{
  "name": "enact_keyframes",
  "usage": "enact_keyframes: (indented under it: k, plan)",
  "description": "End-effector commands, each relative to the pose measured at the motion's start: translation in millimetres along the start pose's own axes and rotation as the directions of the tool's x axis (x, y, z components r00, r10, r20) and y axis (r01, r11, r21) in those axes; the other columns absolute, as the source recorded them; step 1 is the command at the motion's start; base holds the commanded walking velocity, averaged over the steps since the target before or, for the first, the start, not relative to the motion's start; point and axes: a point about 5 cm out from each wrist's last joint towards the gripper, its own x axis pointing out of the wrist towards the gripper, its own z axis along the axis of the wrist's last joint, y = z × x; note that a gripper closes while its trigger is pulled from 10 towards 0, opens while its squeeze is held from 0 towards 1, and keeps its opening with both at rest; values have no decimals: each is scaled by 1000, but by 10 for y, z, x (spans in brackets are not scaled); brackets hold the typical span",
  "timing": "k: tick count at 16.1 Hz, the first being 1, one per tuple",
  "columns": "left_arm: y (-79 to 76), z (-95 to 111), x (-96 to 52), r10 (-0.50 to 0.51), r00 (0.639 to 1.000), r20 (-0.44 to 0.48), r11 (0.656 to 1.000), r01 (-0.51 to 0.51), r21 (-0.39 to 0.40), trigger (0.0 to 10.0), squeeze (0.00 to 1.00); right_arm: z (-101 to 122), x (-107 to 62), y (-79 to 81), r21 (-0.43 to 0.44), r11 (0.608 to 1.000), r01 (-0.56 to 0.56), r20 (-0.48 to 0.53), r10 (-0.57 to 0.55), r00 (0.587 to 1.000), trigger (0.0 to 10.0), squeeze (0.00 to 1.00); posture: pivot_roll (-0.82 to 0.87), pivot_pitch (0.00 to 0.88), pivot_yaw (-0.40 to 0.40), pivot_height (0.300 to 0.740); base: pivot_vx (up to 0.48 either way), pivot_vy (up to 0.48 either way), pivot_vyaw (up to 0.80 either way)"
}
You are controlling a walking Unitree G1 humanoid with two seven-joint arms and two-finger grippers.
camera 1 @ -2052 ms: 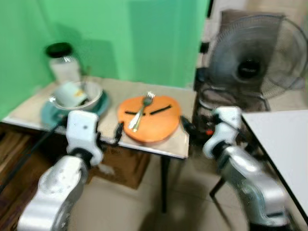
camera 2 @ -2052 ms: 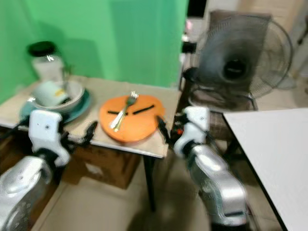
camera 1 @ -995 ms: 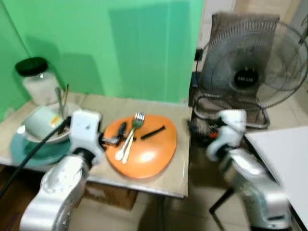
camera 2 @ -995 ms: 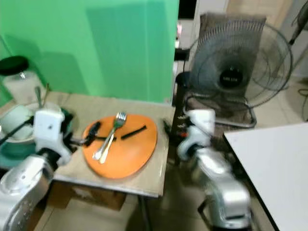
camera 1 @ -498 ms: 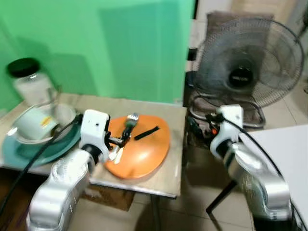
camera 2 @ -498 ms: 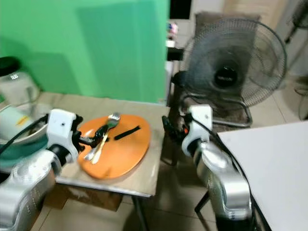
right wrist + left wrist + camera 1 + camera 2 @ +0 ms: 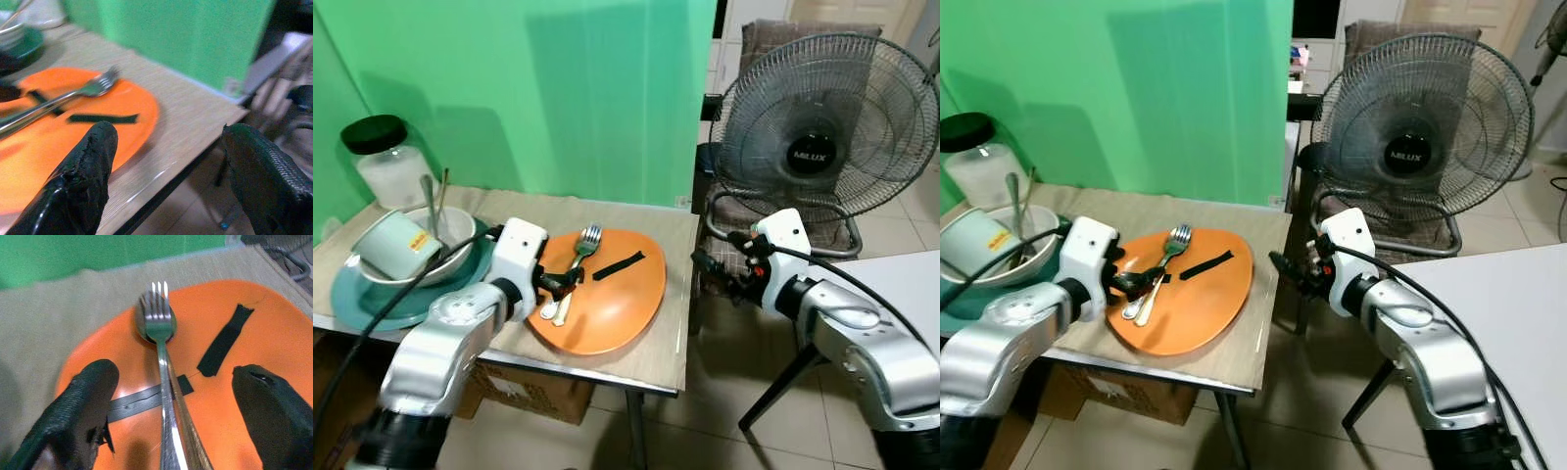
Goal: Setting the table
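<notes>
An orange plate (image 7: 612, 299) lies on the wooden table (image 7: 666, 343), with two black tape strips on it. A fork (image 7: 581, 252) rests on top of a spoon (image 7: 552, 305) across the plate's left part. My left gripper (image 7: 562, 282) is open low over the plate's left side, its fingers (image 7: 90, 401) standing either side of the fork (image 7: 159, 333) and spoon handles without touching them. My right gripper (image 7: 713, 273) is open in the air just off the table's right edge, pointing at the plate (image 7: 73, 132).
At the table's left a teal plate (image 7: 372, 304) carries a white bowl (image 7: 450, 257) holding a tipped mug (image 7: 391, 245) and utensils. A black-lidded jar (image 7: 386, 162) stands behind. A floor fan (image 7: 813, 127) is at the right, and a white table (image 7: 906, 284) at far right.
The camera has shifted and sharpened. My left gripper went from the table's front edge to over the plate, astride the fork and spoon. My right gripper stays off the table's right edge.
</notes>
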Motion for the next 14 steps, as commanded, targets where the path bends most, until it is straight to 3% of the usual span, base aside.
enact_keyframes:
  k: [1,4,6,9,14]
  plan:
    - [14,17,30,-24,1000,-6,1000,24,3,0,0,63,-3,70,-14,997,-79,11,79,997,10000,0,-55,0,61,740,0,0,0]
    - [126,-16,85,-20,999,-30,999,21,30,0,0,53,-74,174,-42,964,-263,-41,261,964,10000,0,-59,0,59,740,0,0,0]
    - [185,-15,110,-54,998,-34,998,56,41,0,0,52,-96,206,-73,943,-325,-63,321,945,10000,0,-64,0,63,740,0,0,0]
    - [247,-41,176,-124,990,-69,990,128,62,0,0,45,-78,172,-102,942,-319,-78,312,947,10000,0,-70,0,77,740,0,0,0]
    - [332,-77,285,-158,980,-121,977,172,123,0,0,7,-113,217,-92,942,-322,-75,316,946,10000,0,-78,0,103,740,0,0,0]
